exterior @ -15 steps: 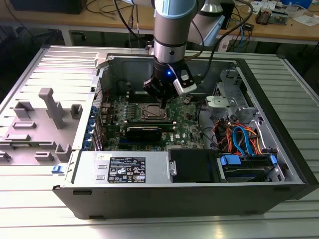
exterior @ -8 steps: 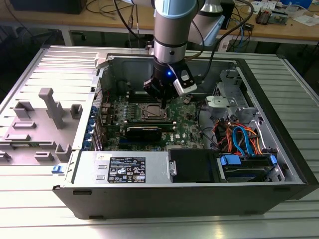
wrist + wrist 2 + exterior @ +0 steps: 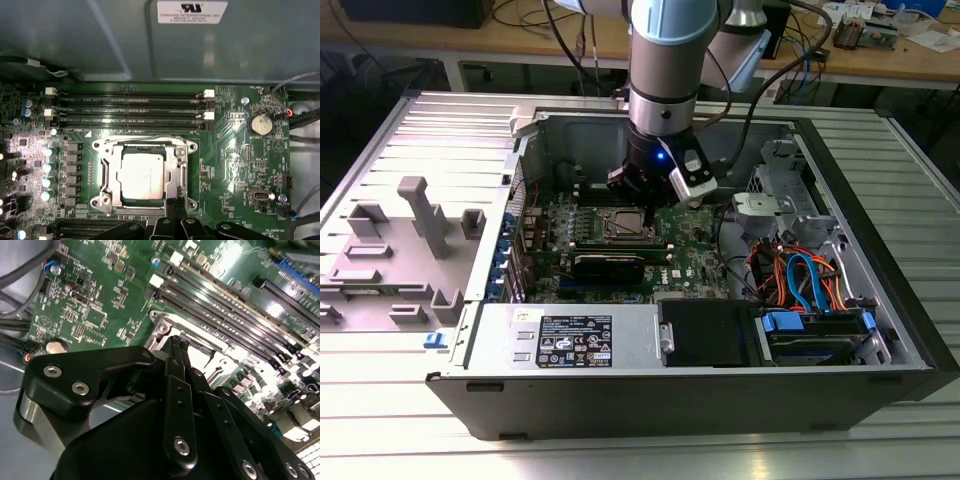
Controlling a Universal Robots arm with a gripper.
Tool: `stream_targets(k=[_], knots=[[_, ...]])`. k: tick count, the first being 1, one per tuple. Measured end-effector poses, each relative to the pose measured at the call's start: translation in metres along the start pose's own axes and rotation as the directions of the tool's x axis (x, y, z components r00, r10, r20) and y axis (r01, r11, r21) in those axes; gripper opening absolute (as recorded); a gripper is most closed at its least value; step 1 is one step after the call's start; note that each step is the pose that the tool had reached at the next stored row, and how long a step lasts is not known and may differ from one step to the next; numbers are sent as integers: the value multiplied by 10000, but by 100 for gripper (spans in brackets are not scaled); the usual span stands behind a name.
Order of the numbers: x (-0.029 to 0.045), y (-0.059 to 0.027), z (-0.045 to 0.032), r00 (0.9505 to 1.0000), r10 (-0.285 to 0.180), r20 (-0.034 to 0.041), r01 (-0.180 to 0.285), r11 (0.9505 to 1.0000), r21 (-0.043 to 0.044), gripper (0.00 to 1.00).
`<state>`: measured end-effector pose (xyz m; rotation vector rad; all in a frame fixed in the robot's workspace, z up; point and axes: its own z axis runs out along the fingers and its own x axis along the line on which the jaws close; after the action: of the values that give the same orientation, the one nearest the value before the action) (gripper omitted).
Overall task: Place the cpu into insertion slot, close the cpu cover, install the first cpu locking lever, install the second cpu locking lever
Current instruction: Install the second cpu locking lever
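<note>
Exterior view: the black gripper (image 3: 642,192) hangs over the square metal-rimmed insertion slot (image 3: 628,226), hiding part of its right edge. First wrist view: the dull silver-grey square cpu (image 3: 141,175) sits in the slot under the shiny metal frame-shaped cpu cover (image 3: 107,172). Second wrist view: the jaws are pressed together, tips at the cover's rim.

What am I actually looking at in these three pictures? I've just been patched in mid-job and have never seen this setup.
The exterior view shows one robot arm reaching down into an open computer case that lies on its side on a metal table. The other two pictures come from cameras riding near the arm's wrist, looking down past the black gripper.

In the first wrist view you see the green motherboard with long black memory slots. Below them is the insertion slot with the cpu, the silver square, already lying in it. The shiny cpu cover is down around the chip.

The gripper's fingertips are pinched together at the socket's edge, apparently against a thin wire locking lever; I cannot tell whether they grip it.
</note>
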<state>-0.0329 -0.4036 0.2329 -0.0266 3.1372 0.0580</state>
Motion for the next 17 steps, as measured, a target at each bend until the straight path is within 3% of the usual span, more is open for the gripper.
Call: stream_targets(k=[17], knots=[[0, -7, -25, 10000, 0, 0, 0, 10000, 1, 11]])
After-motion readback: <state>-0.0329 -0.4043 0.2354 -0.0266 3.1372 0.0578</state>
